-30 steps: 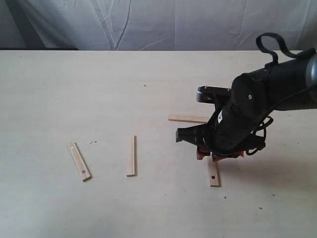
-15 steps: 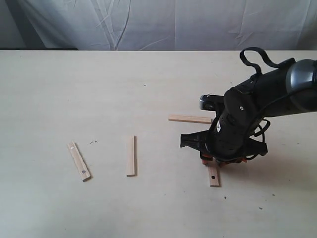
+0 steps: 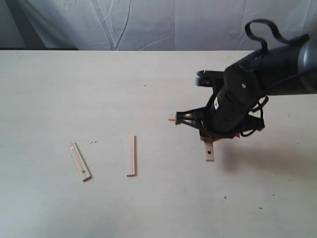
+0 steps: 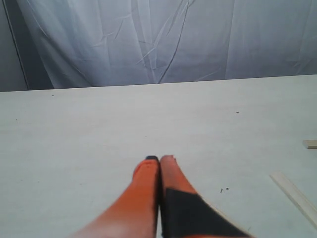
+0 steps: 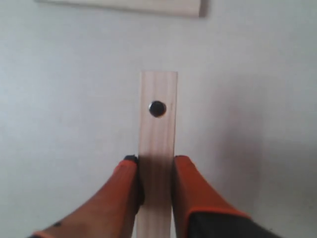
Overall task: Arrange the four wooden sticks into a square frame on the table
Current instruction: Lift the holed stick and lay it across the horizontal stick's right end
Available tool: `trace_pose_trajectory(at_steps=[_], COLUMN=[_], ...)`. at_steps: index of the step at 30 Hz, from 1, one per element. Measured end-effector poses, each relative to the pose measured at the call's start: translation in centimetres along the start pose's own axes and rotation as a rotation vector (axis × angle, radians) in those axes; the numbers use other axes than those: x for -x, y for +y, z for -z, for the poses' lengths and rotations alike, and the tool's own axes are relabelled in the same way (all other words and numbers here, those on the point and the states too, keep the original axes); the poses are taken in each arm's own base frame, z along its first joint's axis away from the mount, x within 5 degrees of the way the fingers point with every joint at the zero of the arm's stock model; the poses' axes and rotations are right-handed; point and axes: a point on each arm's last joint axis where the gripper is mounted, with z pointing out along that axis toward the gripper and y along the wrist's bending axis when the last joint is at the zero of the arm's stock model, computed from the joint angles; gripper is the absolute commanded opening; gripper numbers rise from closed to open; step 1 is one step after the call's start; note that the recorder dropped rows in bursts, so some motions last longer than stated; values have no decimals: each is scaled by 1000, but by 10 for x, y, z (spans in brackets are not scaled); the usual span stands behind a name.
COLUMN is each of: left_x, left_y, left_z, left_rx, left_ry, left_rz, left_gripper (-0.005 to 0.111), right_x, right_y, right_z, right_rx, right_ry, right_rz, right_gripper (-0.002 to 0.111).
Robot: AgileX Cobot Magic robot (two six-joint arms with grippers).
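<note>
My right gripper (image 3: 214, 138) (image 5: 156, 166) is shut on a wooden stick (image 3: 209, 150) (image 5: 157, 134) with a dark dot near its free end, held just above the table (image 3: 148, 208). A second stick (image 3: 171, 118) (image 5: 129, 6) lies crosswise just beyond it, mostly hidden behind the arm in the exterior view. Two more sticks lie to the left: a plain one (image 3: 131, 155) and a slanted one with dots (image 3: 79, 161). My left gripper (image 4: 159, 161) is shut and empty above bare table, out of the exterior view. Part of a stick (image 4: 296, 196) shows beside it. No square frame exists.
A white cloth backdrop (image 3: 158, 22) hangs behind the table's far edge. The right arm's black body (image 3: 242, 99) and its cable loop stand over the right half of the table. Tiny dark specks dot the surface.
My right gripper has lifted the dotted stick off the table and carried it toward the far side, closer to the crosswise stick. The other two sticks have not moved.
</note>
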Motion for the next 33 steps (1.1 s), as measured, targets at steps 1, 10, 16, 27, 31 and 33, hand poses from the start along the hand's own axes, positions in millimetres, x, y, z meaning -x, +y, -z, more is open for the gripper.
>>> trace_pose_trajectory(at_steps=[1,10,16,27,31,33], left_x=[0,0,0,0,0,0], left_y=[0,0,0,0,0,0], left_z=[0,0,0,0,0,0], left_rx=[0,0,0,0,0,0], left_ry=[0,0,0,0,0,0], left_rz=[0,0,0,0,0,0], left_gripper=[0,0,0,0,0,0], right_x=[5,27,29,29,30,31], right_y=[2,10,2,0,1,2], right_z=[4,-14,-35,-51,-50,-44], right_rx=[2,-44,-109,-112,-108,-92], right_ry=[-17,-75,-81,-79,-83,-92], right_rz=[9,43,8,-26,-30,-49], right_gripper=[-1,-1,-1,31,37,37])
